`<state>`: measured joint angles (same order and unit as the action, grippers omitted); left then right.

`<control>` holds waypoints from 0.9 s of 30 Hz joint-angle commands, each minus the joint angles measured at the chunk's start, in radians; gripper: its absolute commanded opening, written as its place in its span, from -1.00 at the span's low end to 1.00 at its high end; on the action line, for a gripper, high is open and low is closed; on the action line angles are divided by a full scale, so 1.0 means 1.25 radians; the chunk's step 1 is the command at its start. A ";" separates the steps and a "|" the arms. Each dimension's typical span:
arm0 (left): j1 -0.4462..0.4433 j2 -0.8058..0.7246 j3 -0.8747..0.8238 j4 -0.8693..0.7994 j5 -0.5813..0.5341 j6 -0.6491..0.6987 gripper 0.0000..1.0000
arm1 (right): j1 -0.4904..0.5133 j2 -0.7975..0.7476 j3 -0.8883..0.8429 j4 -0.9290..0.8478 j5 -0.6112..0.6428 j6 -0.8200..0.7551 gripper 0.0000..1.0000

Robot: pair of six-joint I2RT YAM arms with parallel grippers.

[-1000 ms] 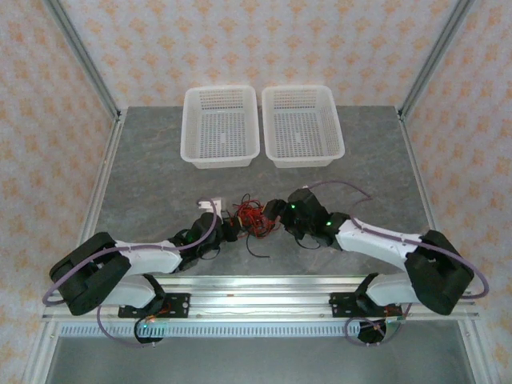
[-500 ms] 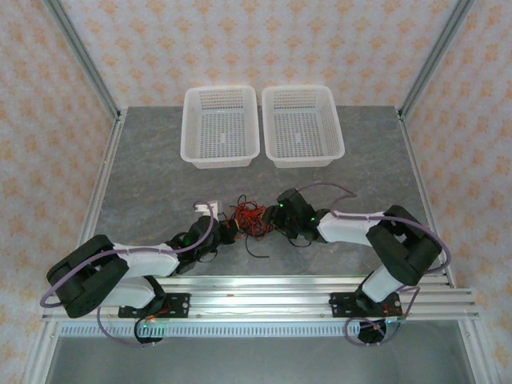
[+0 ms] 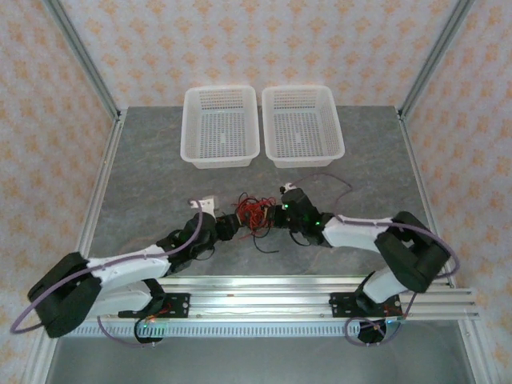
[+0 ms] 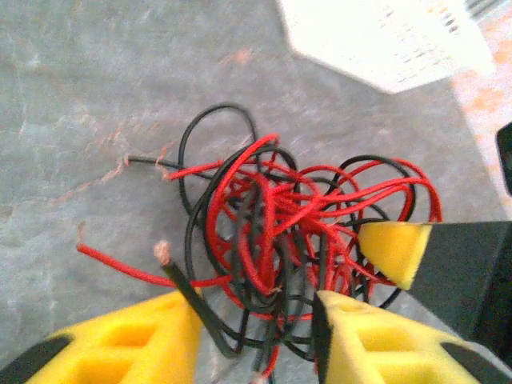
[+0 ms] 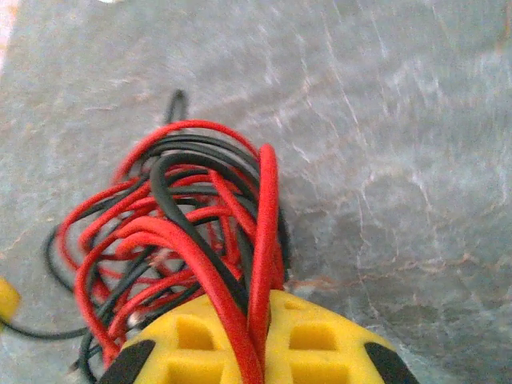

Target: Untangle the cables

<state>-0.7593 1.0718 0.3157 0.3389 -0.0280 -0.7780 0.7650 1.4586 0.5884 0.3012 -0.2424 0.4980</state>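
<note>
Item: cables (image 4: 272, 232), one knot, pulling-apart step. My right claw (image 5: 258, 328) clenched on them; left claw (image 4: 256, 336) released, astride. Next, probably: left regrips, I separate.

Centre frame in the overhead view: the right tool (image 3: 274, 216) has slid left and snapped closed on the tangle of thin red and black cables (image 3: 253, 212), with strands now pinched between its yellow fingers (image 5: 336, 336). Its white-and-black right arm (image 3: 360, 232) has folded its elbow in from the right edge. The left tool (image 3: 232, 224), clamped a second ago, has sprung apart and lifted a little. The left arm (image 3: 128, 268) has stretched out, and its black shoulder link (image 3: 60, 294) has dropped toward the lower left corner.
</note>
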 commanded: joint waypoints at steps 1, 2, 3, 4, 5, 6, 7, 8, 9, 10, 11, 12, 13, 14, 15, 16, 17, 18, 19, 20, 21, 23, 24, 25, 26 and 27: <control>-0.002 -0.070 0.050 -0.123 -0.038 0.059 0.07 | 0.000 -0.076 -0.043 0.084 0.049 -0.212 -1.00; 0.002 -0.077 0.061 -0.137 -0.035 0.067 0.13 | 0.000 -0.090 -0.058 0.098 0.047 -0.243 -1.00; 0.007 -0.078 0.076 -0.152 -0.027 0.079 0.21 | 0.000 -0.103 -0.072 0.112 0.048 -0.274 -1.00; 0.013 -0.072 0.091 -0.162 -0.017 0.089 0.25 | 0.000 -0.112 -0.083 0.124 0.050 -0.305 -1.00; 0.018 -0.063 0.101 -0.166 -0.006 0.099 0.28 | 0.000 -0.118 -0.090 0.132 0.050 -0.330 -1.00; 0.027 -0.047 0.112 -0.165 0.009 0.111 0.31 | 0.000 -0.123 -0.097 0.137 0.048 -0.360 -1.00; 0.038 -0.027 0.124 -0.159 0.027 0.124 0.35 | 0.000 -0.124 -0.100 0.139 0.045 -0.387 -1.00; 0.049 -0.006 0.132 -0.151 0.049 0.136 0.36 | 0.000 -0.124 -0.103 0.141 0.043 -0.413 -1.00; 0.064 0.022 0.143 -0.139 0.074 0.148 0.37 | 0.000 -0.123 -0.106 0.141 0.044 -0.437 -1.00; 0.078 0.053 0.154 -0.125 0.100 0.173 0.38 | 0.000 -0.122 -0.110 0.142 0.043 -0.462 -1.00; 0.089 0.081 0.162 -0.111 0.122 0.189 0.38 | 0.000 -0.123 -0.114 0.146 0.044 -0.480 -1.00; 0.098 0.113 0.175 -0.097 0.145 0.207 0.38 | 0.000 -0.123 -0.120 0.155 0.048 -0.497 -1.00; 0.103 0.140 0.184 -0.084 0.157 0.223 0.38 | 0.000 -0.122 -0.125 0.161 0.050 -0.513 -1.00; 0.105 0.168 0.197 -0.070 0.173 0.244 0.38 | 0.000 -0.120 -0.129 0.165 0.047 -0.528 -1.00; 0.106 0.196 0.207 -0.056 0.186 0.261 0.38 | 0.000 -0.117 -0.130 0.169 0.044 -0.545 -1.00; 0.107 0.217 0.216 -0.046 0.197 0.275 0.38 | 0.000 -0.113 -0.131 0.171 0.045 -0.553 -1.00; 0.107 0.239 0.226 -0.035 0.210 0.292 0.38 | 0.000 -0.106 -0.131 0.175 0.042 -0.560 -1.00; 0.107 0.259 0.233 -0.023 0.220 0.307 0.38 | 0.000 -0.098 -0.131 0.181 0.039 -0.563 -1.00; 0.107 0.274 0.238 -0.014 0.226 0.317 0.38 | 0.000 -0.093 -0.130 0.184 0.038 -0.565 -1.00; 0.108 0.289 0.243 -0.004 0.232 0.329 0.37 | 0.000 -0.084 -0.128 0.187 0.038 -0.566 -1.00; 0.110 0.305 0.247 0.005 0.238 0.337 0.37 | 0.000 -0.077 -0.126 0.189 0.040 -0.566 -1.00; 0.115 0.331 0.254 0.021 0.251 0.348 0.36 | 0.000 -0.064 -0.123 0.188 0.039 -0.567 -1.00; 0.118 0.343 0.254 0.032 0.258 0.352 0.35 | 0.000 -0.058 -0.120 0.186 0.039 -0.567 -1.00; 0.121 0.354 0.254 0.043 0.263 0.355 0.33 | 0.000 -0.056 -0.119 0.184 0.037 -0.566 -1.00; 0.123 0.368 0.254 0.052 0.269 0.358 0.31 | 0.000 -0.053 -0.118 0.183 0.036 -0.564 -1.00; 0.126 0.383 0.255 0.060 0.274 0.360 0.27 | 0.000 -0.053 -0.119 0.184 0.036 -0.563 -1.00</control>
<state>-0.6167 1.5105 0.6113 0.3420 0.2718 -0.3779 0.7650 1.3876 0.4335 0.4908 -0.2058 -0.1856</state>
